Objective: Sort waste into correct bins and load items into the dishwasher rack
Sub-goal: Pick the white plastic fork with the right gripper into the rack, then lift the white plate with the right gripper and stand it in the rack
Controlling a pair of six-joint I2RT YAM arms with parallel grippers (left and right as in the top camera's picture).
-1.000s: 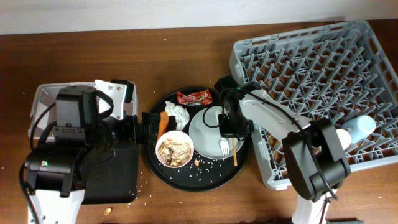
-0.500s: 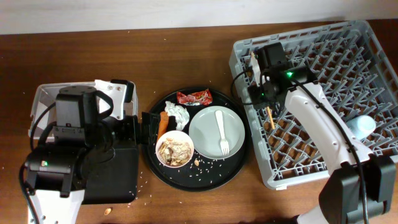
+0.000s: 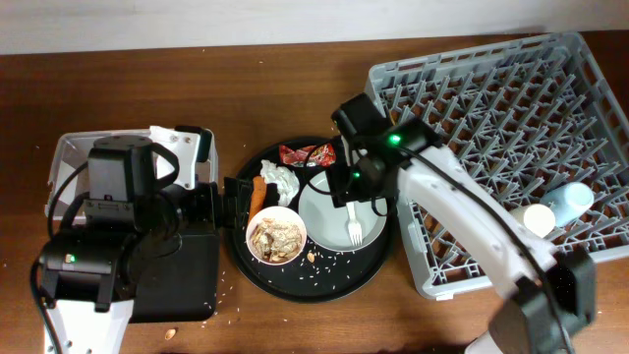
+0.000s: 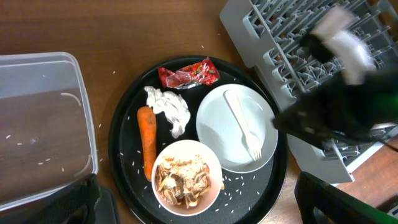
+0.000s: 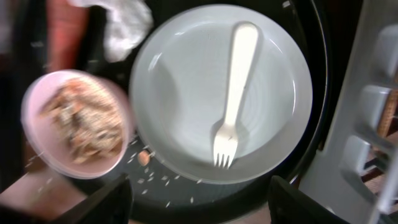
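Note:
My right gripper (image 3: 352, 189) (image 5: 199, 208) hovers open over the pale plate (image 5: 186, 93) (image 3: 329, 211), where the white fork (image 5: 235, 93) (image 3: 352, 226) lies; nothing is between its fingers. On the round black tray (image 3: 295, 285) are the red wrapper (image 3: 307, 153), crumpled tissue (image 3: 279, 179), carrot (image 3: 257, 194) and a white bowl of scraps (image 3: 276, 235). My left gripper (image 3: 231, 197) (image 4: 199, 208) is open and empty at the tray's left edge, above the table. The grey rack (image 3: 511, 108) holds a blue cup (image 3: 573, 202) and a white cup (image 3: 539, 218).
The clear tub (image 3: 69, 162) (image 4: 43, 124) sits at far left, partly under my left arm, with the shallow black tray (image 3: 187, 280) in front of it. Rice grains are scattered over the round tray. The rack's left wall stands close beside the plate.
My right arm took the chopstick from the plate to the rack, opened, and swung back over the plate and fork. The left arm has not moved.

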